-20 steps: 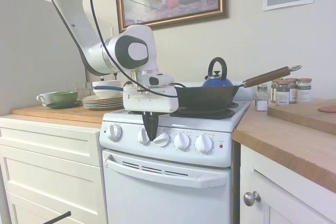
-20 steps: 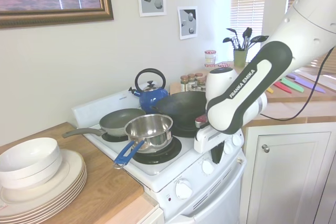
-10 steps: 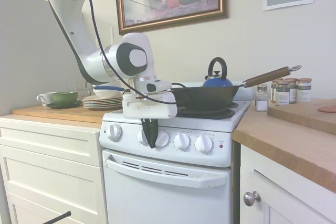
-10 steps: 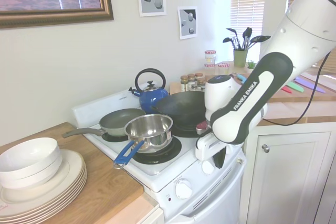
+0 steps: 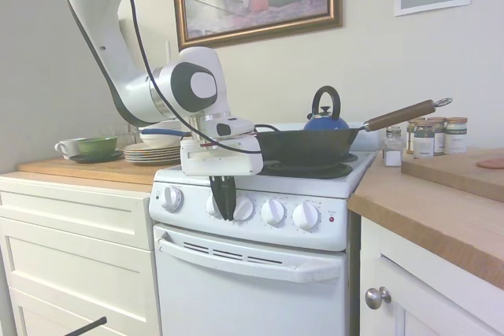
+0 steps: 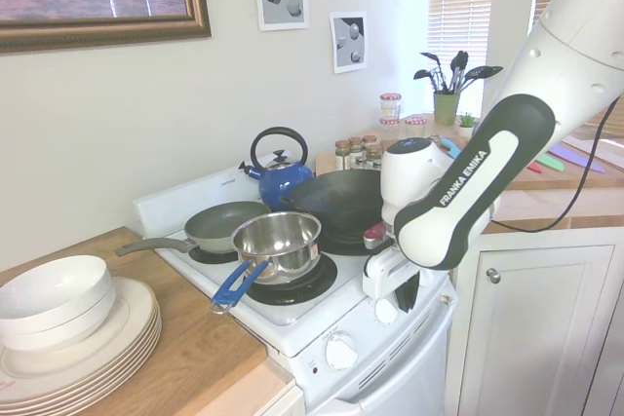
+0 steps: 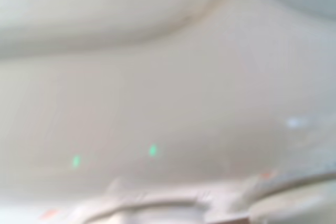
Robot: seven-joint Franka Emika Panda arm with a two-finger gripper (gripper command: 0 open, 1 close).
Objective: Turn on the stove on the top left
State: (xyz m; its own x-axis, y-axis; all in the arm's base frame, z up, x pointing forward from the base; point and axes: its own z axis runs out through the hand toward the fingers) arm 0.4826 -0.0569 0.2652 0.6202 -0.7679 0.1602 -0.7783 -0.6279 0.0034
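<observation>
First exterior view: black two-finger gripper [image 5: 223,201], fingers together, hung at second round white knob [image 5: 214,205], frame centre-left; probably needed grasping, turning.

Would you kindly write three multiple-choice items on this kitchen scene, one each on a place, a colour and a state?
1. Where is the hand?
A. before the knob row
B. above the kettle
C. over the plates

2. What colour is the kettle?
A. red
B. blue
C. white

3. How is the oven door?
A. wide open
B. removed
C. closed

Answers: 1 A, the dark fingers hang at the stove front, covering the second knob from the left end; 2 B, its body is blue with a black handle; 3 C, it sits flush with its white handle across the top.
</observation>
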